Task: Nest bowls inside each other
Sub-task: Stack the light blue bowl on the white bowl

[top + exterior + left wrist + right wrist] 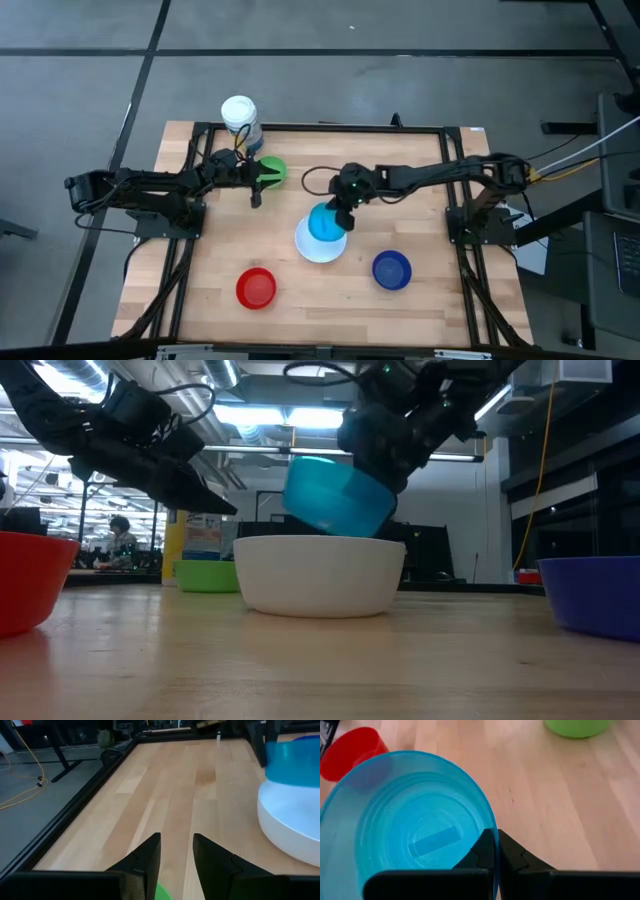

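From the high view I have the right gripper (338, 217) over the middle of the table (420, 300), pinched shut on the rim of the light blue bowl (322, 222), which hangs directly over the white bowl (320, 245) beneath it; the left gripper (254, 197) waits well off to the side, just beside the green bowl (272, 170), with its fingers parted and nothing between them. The red bowl (256, 288) and dark blue bowl (391, 269) sit apart, nearer the table's front edge. In the low view the light blue bowl (335, 495) tilts from the right gripper's hold, its lower edge just above the white bowl (320, 573), and I cannot tell if they touch. From the left wrist view, the left gripper (176, 847) shows a clear gap between its fingers, bare table ahead, and the white bowl (292, 822) off to one side. In the right wrist view the right gripper (496, 851) clamps the thin wall, one finger inside and one outside the light blue bowl (410, 830). I judge these bowls light, stiff plastic, smooth enough to slip or swing in a one-point pinch, so the rim is the sensible hold; they should survive a short drop but may skid or rock on landing.
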Controlling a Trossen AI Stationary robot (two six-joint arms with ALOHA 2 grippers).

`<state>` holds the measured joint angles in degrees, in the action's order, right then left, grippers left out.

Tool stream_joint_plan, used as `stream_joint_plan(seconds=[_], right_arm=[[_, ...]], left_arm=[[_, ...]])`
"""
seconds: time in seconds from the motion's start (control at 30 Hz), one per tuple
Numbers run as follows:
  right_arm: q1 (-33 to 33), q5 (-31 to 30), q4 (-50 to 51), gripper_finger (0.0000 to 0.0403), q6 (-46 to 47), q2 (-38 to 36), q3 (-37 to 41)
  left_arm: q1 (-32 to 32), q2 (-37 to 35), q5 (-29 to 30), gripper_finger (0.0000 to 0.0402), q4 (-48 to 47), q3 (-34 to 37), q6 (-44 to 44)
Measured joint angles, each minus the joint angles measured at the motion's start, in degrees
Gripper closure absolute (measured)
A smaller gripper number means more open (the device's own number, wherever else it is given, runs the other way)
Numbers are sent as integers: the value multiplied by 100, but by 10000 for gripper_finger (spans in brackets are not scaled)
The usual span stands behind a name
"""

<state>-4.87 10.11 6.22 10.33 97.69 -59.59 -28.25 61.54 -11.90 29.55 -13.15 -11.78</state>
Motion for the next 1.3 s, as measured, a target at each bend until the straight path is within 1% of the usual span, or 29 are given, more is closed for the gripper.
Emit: stream_joint_plan(seconds=[0.43,0.8,1.2,1.3], right_arm=[[175,136,-74,403,141,226,-2],[199,300,-149,403,250,506,7],[198,301,-203,402,130,516,4],[203,389,-327,387,87,516,4]], left_arm=[[0,0,7,290,193,0,-36],[0,2,6,290,198,0,-42],[0,2,4,290,198,0,-48],[0,2,4,290,198,0,-49]])
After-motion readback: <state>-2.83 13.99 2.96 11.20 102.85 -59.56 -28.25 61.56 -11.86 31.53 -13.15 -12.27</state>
